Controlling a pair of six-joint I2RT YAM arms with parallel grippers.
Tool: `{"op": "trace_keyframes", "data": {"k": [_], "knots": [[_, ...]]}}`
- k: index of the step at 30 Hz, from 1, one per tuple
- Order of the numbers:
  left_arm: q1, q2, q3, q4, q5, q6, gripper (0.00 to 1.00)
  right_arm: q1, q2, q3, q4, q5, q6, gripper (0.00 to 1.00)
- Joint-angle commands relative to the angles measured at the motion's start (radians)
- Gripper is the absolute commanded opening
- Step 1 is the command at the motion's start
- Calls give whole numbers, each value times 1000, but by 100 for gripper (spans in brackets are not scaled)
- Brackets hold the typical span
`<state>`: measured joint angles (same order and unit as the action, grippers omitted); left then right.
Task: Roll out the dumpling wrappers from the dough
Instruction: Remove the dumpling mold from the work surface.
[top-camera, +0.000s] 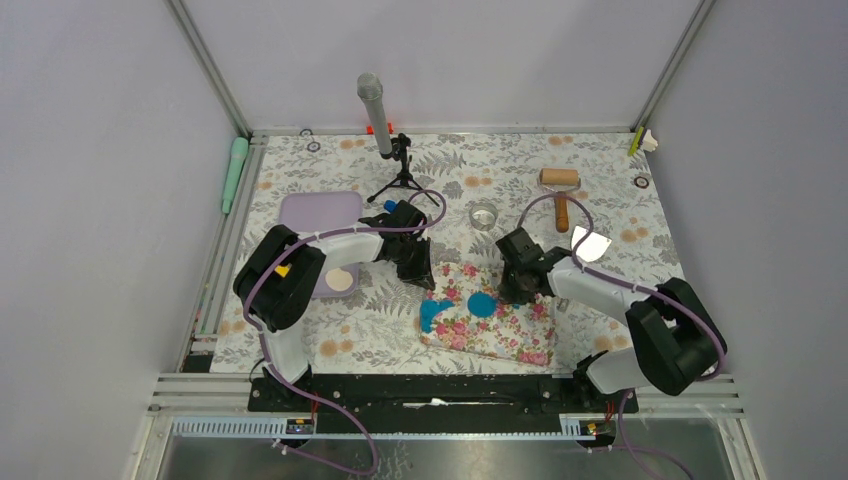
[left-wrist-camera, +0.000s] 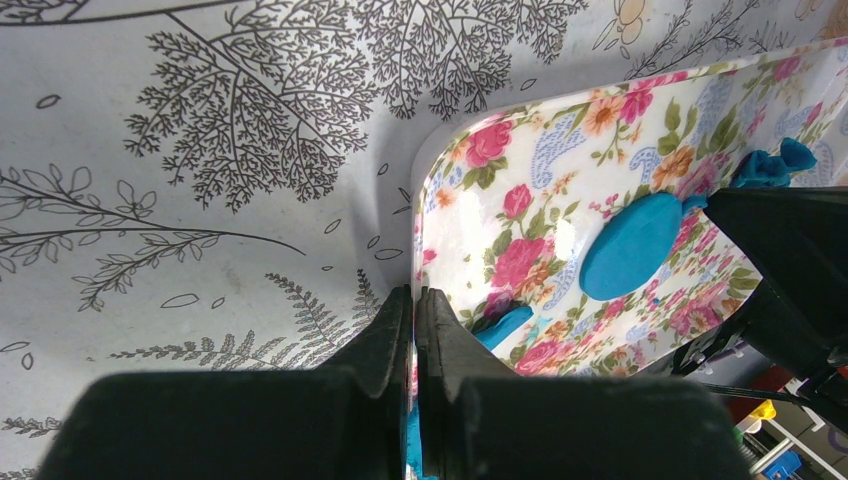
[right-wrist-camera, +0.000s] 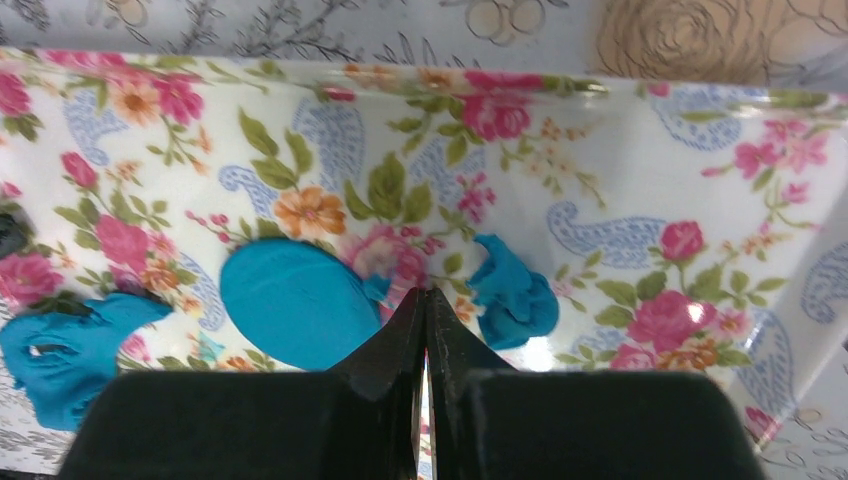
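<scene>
A round blue dumpling wrapper (top-camera: 482, 303) (left-wrist-camera: 632, 245) (right-wrist-camera: 290, 300) lies flat in the middle of the floral pink mat (top-camera: 500, 335). A ragged scrap of dough (top-camera: 434, 313) (right-wrist-camera: 70, 345) sits at the mat's left side. In the right wrist view a small crumpled lump of dough (right-wrist-camera: 512, 295) lies right of the disc. My left gripper (top-camera: 420, 272) (left-wrist-camera: 413, 293) is shut, and the mat's left edge (left-wrist-camera: 416, 230) runs into its jaws and looks slightly raised. My right gripper (top-camera: 515, 290) (right-wrist-camera: 423, 292) is shut, its tips on the mat between the disc and the lump.
A wooden roller (top-camera: 560, 180) lies at the back right, with a glass (top-camera: 483, 215) left of it and a shiny metal piece (top-camera: 590, 243) beside my right arm. A lavender tray (top-camera: 318, 215) sits behind my left arm. A microphone on a tripod (top-camera: 375, 115) stands at the back.
</scene>
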<state>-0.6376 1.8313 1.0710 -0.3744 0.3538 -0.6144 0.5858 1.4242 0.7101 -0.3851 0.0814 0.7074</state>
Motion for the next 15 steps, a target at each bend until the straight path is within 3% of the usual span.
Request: {"op": "trace_keyframes", "data": {"k": [1, 10, 15], "knots": [[7, 42, -15, -58, -49, 9, 0, -4, -58, -18, -89, 38, -11, 6], [7, 36, -10, -57, -49, 8, 0, -5, -184, 17, -84, 65, 25, 8], [7, 37, -9, -58, -49, 7, 0, -4, -88, 79, -4, 28, 40, 7]]}}
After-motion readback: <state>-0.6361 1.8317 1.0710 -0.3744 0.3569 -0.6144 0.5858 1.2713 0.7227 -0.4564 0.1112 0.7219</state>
